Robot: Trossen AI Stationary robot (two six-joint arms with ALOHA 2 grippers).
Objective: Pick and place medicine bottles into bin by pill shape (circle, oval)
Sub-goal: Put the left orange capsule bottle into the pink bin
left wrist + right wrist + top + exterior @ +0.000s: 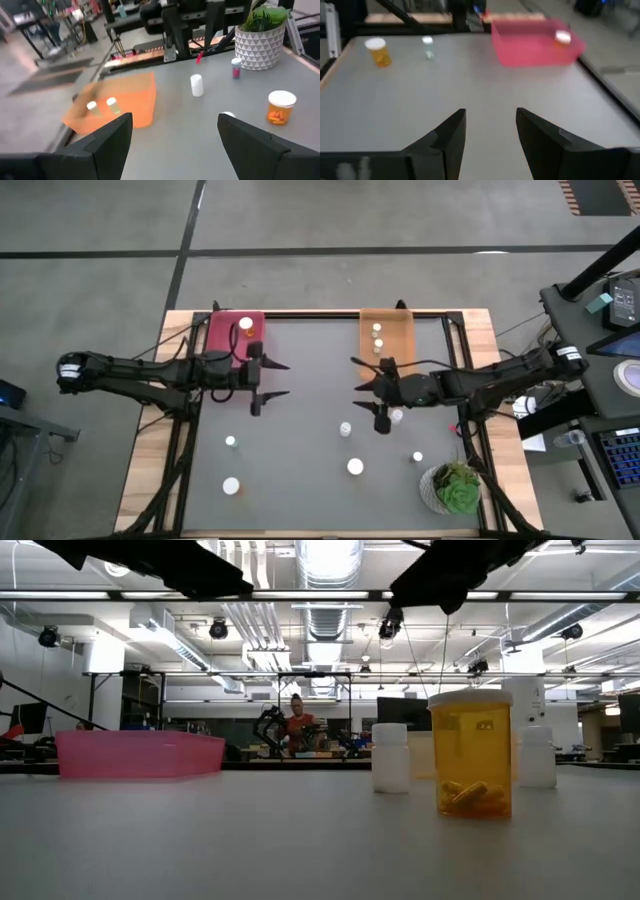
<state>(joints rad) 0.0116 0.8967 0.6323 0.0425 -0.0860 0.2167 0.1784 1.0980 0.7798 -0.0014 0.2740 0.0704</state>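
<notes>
Six medicine bottles stand loose on the grey table; two more sit in the orange bin and one in the pink bin. The left gripper reaches level toward the centre, fingers spread wide and empty. The right gripper faces it, jaws apart, holding nothing, a white-capped bottle just beside it.
</notes>
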